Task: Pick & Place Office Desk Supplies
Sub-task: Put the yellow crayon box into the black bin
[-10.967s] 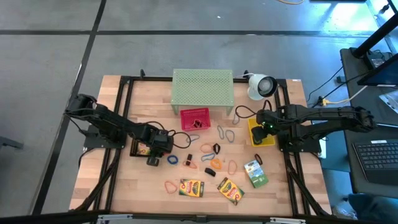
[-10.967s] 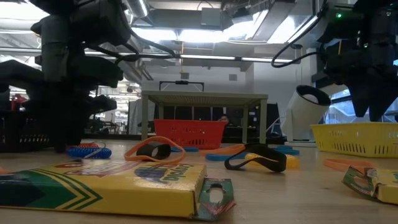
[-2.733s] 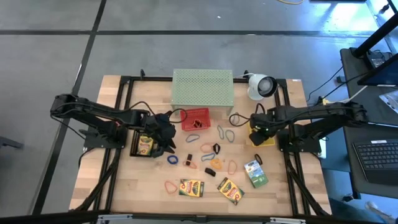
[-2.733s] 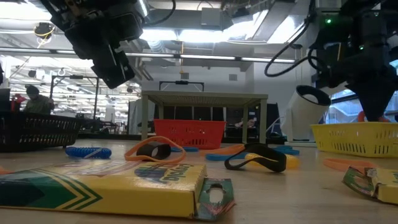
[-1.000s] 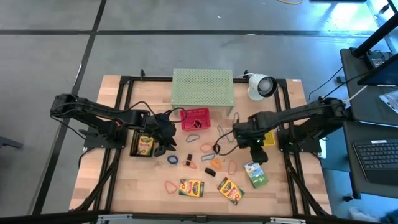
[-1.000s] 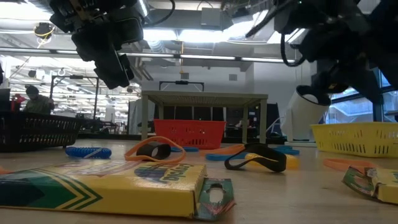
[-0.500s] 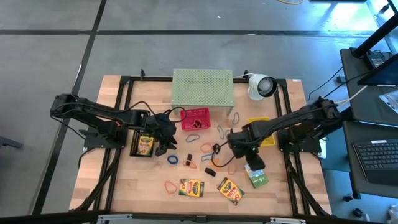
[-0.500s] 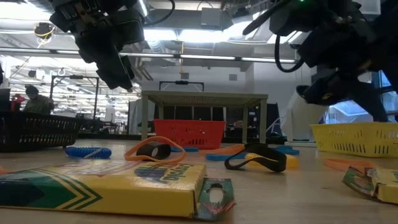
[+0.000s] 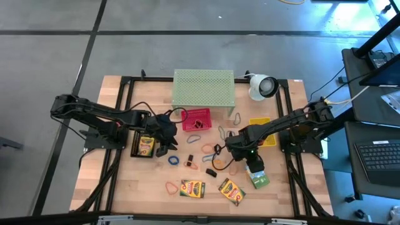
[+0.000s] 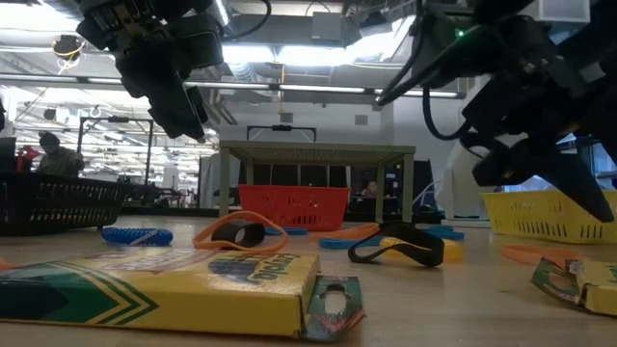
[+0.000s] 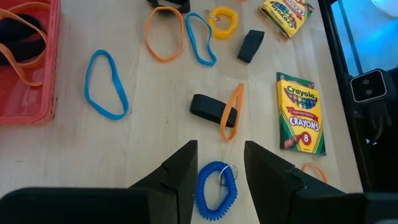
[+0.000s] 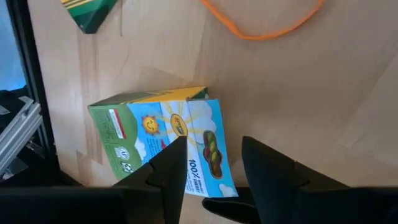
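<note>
Two yellow crayon boxes (image 9: 192, 188) (image 9: 230, 191) lie flat near the table's front edge. A green crayon box (image 9: 257, 175) (image 12: 165, 142) lies right of them. Another crayon box (image 9: 143, 146) sits in a black basket at the left. Coloured rubber bands and dark clips (image 9: 212, 152) are scattered mid-table. My right gripper (image 9: 252, 164) (image 12: 211, 174) hangs open just above the green box. My left gripper (image 9: 168, 150) (image 11: 217, 171) hovers open over a blue coil band (image 11: 214, 190) that lies on the wood.
A red basket (image 9: 196, 119) holding bands stands in front of the pale green mesh stand (image 9: 203, 87). A yellow basket (image 9: 267, 134) sits at the right, partly under my right arm. A white round device (image 9: 263, 86) stands at the far right corner.
My right gripper has come down and moved toward the table's near edge and a little left, from beside the yellow basket to above the green crayon box. Its fingers stay open.
</note>
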Robot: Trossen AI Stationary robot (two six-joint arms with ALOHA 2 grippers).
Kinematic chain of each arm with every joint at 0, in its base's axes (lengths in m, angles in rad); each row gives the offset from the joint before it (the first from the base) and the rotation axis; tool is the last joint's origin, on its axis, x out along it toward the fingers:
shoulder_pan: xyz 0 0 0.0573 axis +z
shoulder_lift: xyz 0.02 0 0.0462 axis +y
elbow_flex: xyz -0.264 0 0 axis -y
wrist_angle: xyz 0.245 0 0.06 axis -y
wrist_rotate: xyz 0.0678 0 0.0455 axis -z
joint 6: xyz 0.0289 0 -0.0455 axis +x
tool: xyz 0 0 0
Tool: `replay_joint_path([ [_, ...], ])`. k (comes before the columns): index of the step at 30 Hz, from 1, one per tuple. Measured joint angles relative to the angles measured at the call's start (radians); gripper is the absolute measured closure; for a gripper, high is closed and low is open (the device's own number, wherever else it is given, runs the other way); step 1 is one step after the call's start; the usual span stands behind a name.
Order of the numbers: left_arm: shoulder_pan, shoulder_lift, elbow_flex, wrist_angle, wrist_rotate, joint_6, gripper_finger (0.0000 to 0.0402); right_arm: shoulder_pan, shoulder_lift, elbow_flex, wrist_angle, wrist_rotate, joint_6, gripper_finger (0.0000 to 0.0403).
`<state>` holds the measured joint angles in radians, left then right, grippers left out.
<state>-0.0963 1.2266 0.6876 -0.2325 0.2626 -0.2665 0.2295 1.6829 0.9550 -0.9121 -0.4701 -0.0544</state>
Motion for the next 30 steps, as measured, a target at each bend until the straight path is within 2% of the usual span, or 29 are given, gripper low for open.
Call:
replay_joint_path([
  [19,0.0,0.0,0.0,0.0,0.003,-0.01,0.0277,0.001,0.007,-0.054,0.028,-0.068,-0.013,0.0248],
  [30,0.0,0.0,0.0,0.0,0.005,-0.011,0.0277,0.002,0.007,-0.054,0.051,-0.07,-0.013,0.0298],
])
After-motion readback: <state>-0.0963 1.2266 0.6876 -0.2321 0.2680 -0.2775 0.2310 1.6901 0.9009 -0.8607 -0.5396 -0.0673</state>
